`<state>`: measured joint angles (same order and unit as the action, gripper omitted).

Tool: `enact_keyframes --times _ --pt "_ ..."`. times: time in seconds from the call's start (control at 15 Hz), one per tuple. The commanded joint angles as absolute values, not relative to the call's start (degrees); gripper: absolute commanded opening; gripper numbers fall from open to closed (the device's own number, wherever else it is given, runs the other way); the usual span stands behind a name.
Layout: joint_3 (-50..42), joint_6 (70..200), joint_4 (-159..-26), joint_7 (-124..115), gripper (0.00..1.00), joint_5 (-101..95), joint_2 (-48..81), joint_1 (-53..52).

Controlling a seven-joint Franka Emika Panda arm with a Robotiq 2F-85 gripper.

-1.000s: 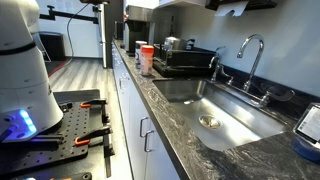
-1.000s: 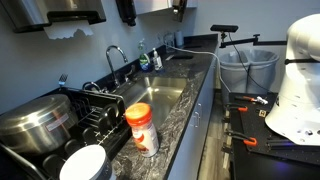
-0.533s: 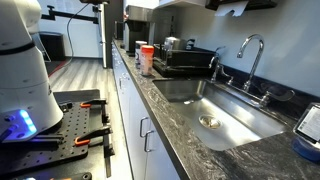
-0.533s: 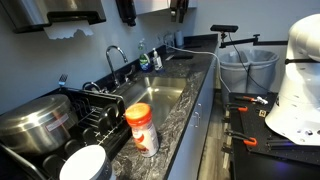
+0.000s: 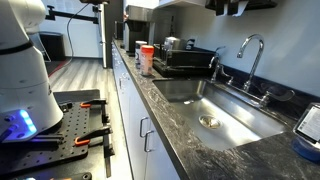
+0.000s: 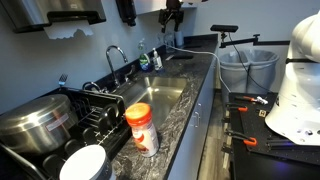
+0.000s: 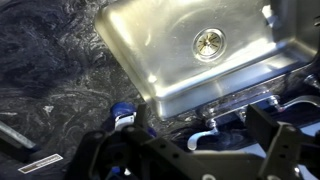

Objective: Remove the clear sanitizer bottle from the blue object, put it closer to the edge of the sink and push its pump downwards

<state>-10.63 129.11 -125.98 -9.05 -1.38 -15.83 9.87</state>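
Stainless-steel sink, count one, with one drain, sits in the dark worktop. One clear sanitizer bottle stands on one blue object, far right in an exterior view. The gripper hangs overhead, jaws spread and empty.

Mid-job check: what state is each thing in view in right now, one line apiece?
gripper: open, empty, above the counter by the sink.
clear sanitizer bottle: ungripped, by the blue object; whether it sits on it is unclear.
sink: empty, drain uncovered.
faucet: off, no water running.
orange-lidded container: upright, lid on.
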Motion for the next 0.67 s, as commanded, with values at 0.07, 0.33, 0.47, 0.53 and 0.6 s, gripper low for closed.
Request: enact_keyframes --times 0.07,0.33,0.47,0.53,0.6 --pt "-7.3 133.0 -123.7 -22.8 1.00 -8.4 -9.0 12.7" --pt "-6.9 130.4 -121.3 -29.9 1.00 -11.7 -4.7 11.9" --pt "-7.6 132.3 -123.7 -27.6 1.00 -10.8 -6.1 11.6" --pt "-7.6 132.3 -123.7 -27.6 1.00 -10.8 -5.8 11.6" --pt "-7.7 132.3 -123.7 -27.5 1.00 -10.8 -5.9 11.6"
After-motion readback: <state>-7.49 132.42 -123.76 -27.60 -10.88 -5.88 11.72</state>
